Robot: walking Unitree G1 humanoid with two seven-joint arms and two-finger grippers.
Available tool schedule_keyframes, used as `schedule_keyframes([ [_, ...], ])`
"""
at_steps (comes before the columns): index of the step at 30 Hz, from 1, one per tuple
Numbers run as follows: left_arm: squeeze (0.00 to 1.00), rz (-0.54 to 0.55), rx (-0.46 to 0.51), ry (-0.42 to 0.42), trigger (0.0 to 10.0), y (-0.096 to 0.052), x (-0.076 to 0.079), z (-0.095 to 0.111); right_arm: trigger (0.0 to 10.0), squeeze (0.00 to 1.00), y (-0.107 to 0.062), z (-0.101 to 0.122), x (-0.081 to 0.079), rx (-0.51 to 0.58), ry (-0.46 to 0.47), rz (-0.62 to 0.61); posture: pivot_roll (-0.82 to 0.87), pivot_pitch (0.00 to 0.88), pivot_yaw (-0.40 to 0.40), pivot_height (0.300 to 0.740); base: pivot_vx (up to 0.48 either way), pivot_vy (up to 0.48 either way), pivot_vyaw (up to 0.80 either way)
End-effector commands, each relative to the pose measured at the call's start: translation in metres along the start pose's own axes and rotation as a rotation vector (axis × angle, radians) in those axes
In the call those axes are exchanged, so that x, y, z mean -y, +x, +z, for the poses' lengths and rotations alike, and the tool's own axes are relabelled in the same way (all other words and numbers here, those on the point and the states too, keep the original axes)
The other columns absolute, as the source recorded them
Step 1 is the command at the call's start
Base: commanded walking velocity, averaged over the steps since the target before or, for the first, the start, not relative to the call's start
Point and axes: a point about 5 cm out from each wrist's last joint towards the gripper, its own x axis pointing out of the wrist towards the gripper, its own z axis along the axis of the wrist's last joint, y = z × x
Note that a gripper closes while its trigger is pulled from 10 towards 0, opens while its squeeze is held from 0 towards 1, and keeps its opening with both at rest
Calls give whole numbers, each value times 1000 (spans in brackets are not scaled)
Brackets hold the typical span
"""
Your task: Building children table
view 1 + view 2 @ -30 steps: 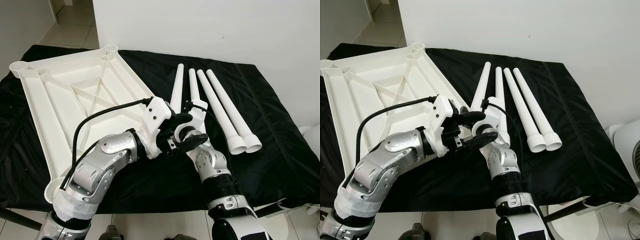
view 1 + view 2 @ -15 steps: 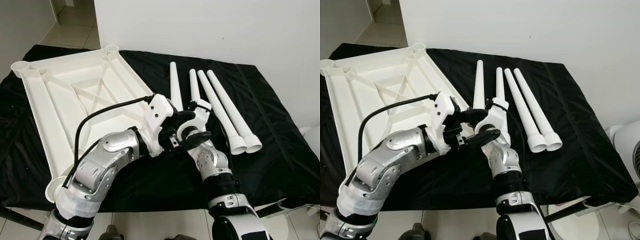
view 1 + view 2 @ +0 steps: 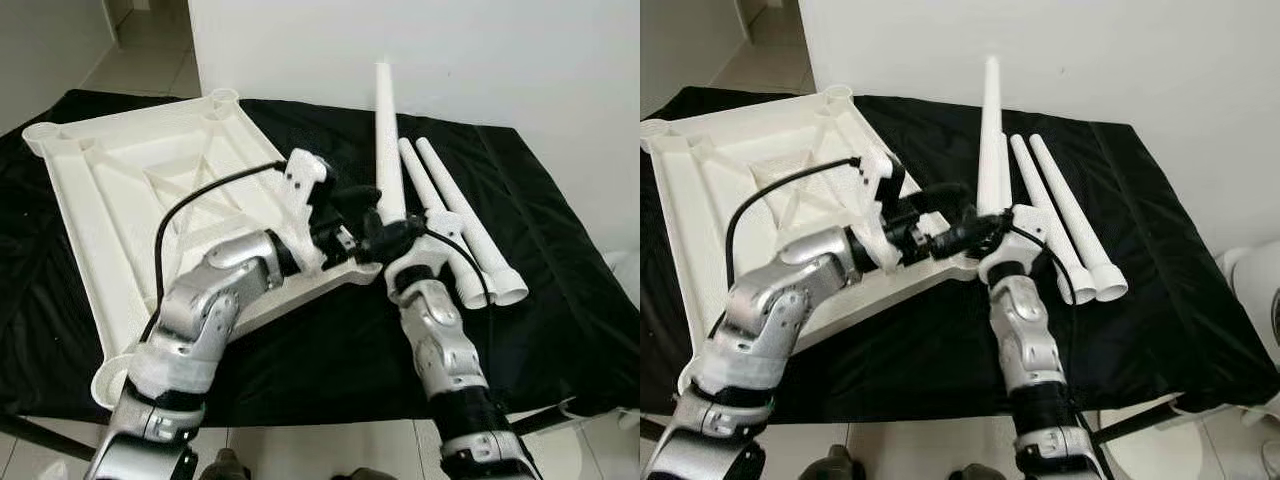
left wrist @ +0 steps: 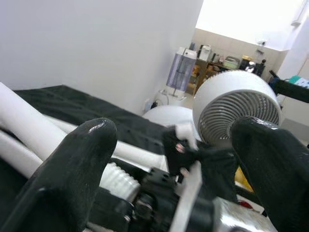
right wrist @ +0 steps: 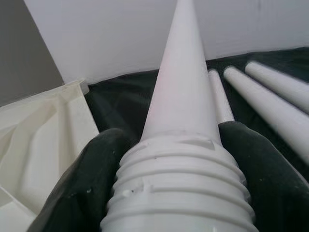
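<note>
Assembly looks barely begun: right gripper (image 3: 395,238) fingers clasp one raised leg (image 3: 387,140); left gripper (image 3: 350,215) released; tabletop (image 3: 120,190) sockets unfilled.

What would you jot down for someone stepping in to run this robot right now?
Right gripper: shut on a white table leg near its threaded end, holding it raised and nearly level over the black cloth.
Left gripper: open, beside the right wrist, holding nothing.
The upside-down tabletop lies on the robot's left, its corner sockets bare.
Three other legs lie on the cloth to the right.
Done: one leg picked up.
Left: screw all four legs into the sockets; none is fitted yet.
</note>
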Motion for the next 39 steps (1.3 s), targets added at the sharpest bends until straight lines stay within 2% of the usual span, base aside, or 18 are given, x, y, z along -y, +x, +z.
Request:
schedule_keyframes([
  [1, 0, 56, 4, -24, 10000, 6, -14, 6, 10000, 0, -8, 11, 6, 83, -36, 37, 16, 0, -15, 740, 0, 0, 0],
  [2, 0, 91, 5, -23, 10000, 9, -22, 9, 10000, 0, -14, 14, 12, 101, -50, 40, 13, 0, -12, 740, 0, 0, 0],
  [4, 0, 117, 5, -20, 10000, 12, -28, 12, 10000, 0, -18, 16, 15, 122, -57, 50, 10, 0, -8, 740, 0, 0, 0],
  [6, 0, 161, -12, -6, 10000, 17, -38, 15, 10000, 0, -26, 22, 15, 165, -63, 130, 2, 0, 1, 740, 0, 0, 0],
  [9, 0, 172, -19, -9, 10000, 19, -41, 16, 10000, 0, -30, 24, 14, 183, -69, 163, 2, 0, 1, 740, 0, 0, 0],
  [11, 0, 170, -47, -63, 10000, 23, -47, 18, 10000, 0, -37, 29, 12, 199, -79, 231, -7, 0, 14, 740, 0, 0, 0],
  [14, 0, 199, -123, -37, 10000, 27, -54, 14, 10000, 0, -41, 32, 10, 198, -119, 298, -14, 0, 18, 740, 0, 0, 0],
  [19, 0, 218, -137, -62, 10000, 35, -58, 14, 10000, 0, -42, 31, 4, 164, -157, 389, -16, 0, 16, 740, 0, 0, 0],
  [23, 0, 187, -145, -144, 10000, 43, -56, 13, 10000, 0, -42, 30, -2, 154, -176, 457, -15, 0, 11, 740, 0, 0, 0],
  [29, 0, 196, -171, -217, 10000, 47, -60, 10, 10000, 0, -42, 28, -7, 143, -182, 503, -15, 0, 6, 740, 0, 0, 0],
  [30, 0, 207, -188, -280, 10000, 48, -64, 10, 10000, 0, -43, 27, -9, 134, -193, 523, -13, 0, 3, 740, 0, 0, 0],
  [31, 0, 207, -188, -280, 10000, 48, -64, 10, 10000, 0, -43, 27, -9, 134, -193, 523, -13, 0, 3, 740, 0, 0, 0],
  [33, 0, 242, -197, -368, 10000, 49, -73, 12, 10000, 0, -44, 23, -10, 121, -213, 540, -12, 0, 3, 740, 0, 0, 0],
  [39, 0, 302, -226, -398, 10000, 47, -80, 11, 10000, 0, -44, 22, -10, 119, -215, 541, -12, 0, 3, 740, 0, 0, 0],
])
